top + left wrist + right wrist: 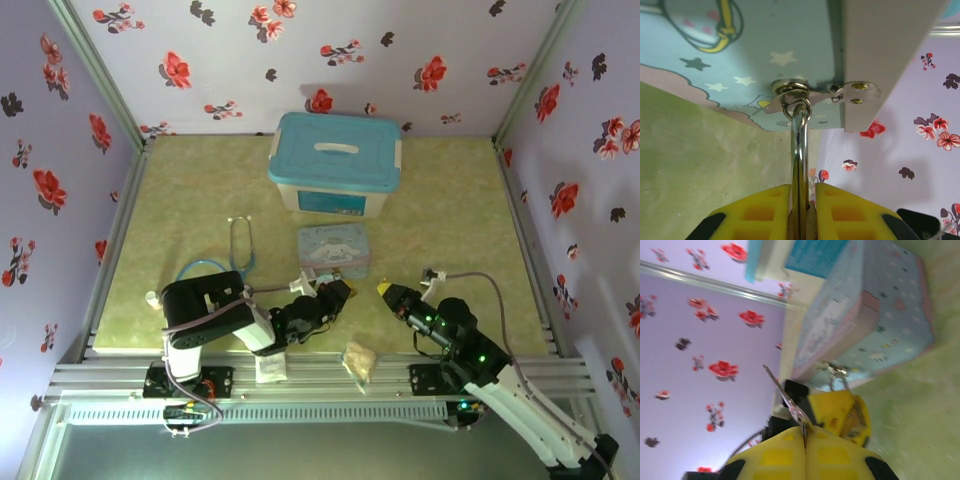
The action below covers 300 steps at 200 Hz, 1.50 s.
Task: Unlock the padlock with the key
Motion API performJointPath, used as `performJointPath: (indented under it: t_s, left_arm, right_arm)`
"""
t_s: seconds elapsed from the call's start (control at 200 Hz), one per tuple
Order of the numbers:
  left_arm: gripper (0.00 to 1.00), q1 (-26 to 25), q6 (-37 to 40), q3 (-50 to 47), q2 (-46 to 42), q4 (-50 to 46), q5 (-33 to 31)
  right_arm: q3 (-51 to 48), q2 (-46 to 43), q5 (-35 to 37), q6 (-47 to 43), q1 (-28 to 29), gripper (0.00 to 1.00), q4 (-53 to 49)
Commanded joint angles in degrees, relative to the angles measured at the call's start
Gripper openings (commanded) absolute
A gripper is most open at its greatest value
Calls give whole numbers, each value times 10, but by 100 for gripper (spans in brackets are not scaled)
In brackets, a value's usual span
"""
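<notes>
The padlock (801, 150) hangs by its thin silvery shackle from the hasp ring on the front of the pale blue cartoon tin (765, 50). My left gripper (803, 187) is shut on it, yellow fingers pressed on either side of the shackle and brass body. In the top view this gripper (338, 290) sits at the tin's (333, 250) near edge. My right gripper (805, 432) is shut on the key (787, 397), whose thin blade sticks out up and left, apart from the padlock (856, 421). The right gripper (384, 289) hovers a little to the right of the left one.
A white box with a blue lid (335, 160) stands behind the tin. A stethoscope (240, 250) lies left of the tin. A white sachet (270, 368) and a tan lumpy packet (359, 360) lie on the front rail between the arm bases.
</notes>
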Motion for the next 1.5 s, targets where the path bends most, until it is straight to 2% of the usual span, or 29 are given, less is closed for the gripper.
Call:
performJointPath:
  t_s: [0.0, 0.14, 0.27, 0.47, 0.56, 0.665, 0.76, 0.855, 0.95, 1.05, 1.165, 1.3, 1.41, 1.495]
  left_arm:
    - [0, 6, 28, -2, 13, 27, 1]
    - [0, 21, 52, 3, 18, 28, 28]
    - [0, 29, 93, 5, 7, 28, 42]
    - [0, 40, 130, 15, 10, 29, 73]
    - [0, 42, 119, 16, 14, 30, 78]
    - [0, 43, 109, 11, 13, 30, 74]
    - [0, 44, 91, 11, 17, 27, 68]
    - [3, 46, 78, 15, 40, 21, 69]
    - [3, 46, 31, 12, 73, 20, 74]
    - [9, 41, 17, 7, 85, 18, 76]
    - [14, 39, 27, -2, 69, -3, 68]
    - [42, 34, 34, -30, 16, -69, 40]
    - [49, 33, 54, -53, -51, -140, 20]
    - [56, 32, 64, -69, -95, -160, 7]
  right_arm:
    - [17, 88, -104, -49, -12, 0, -88]
    - [59, 260, -190, -111, -15, 0, 1]
    - [65, 354, -250, -113, -34, 0, 90]
    - [61, 411, -325, -96, -71, 0, 164]
    - [56, 430, -328, -96, -89, 0, 177]
    - [42, 454, -327, -64, -96, 0, 268]
    - [52, 469, -311, -71, -97, 0, 261]
    - [63, 468, -295, -104, -98, 0, 214]
    - [84, 451, -273, -147, -98, 0, 141]
    - [110, 434, -255, -184, -98, 0, 72]
    - [116, 441, -253, -187, -99, 0, 75]
    - [110, 458, -269, -177, -99, 0, 131]
    - [113, 445, -280, -193, -99, 0, 159]
    - [118, 431, -288, -202, -99, 0, 180]
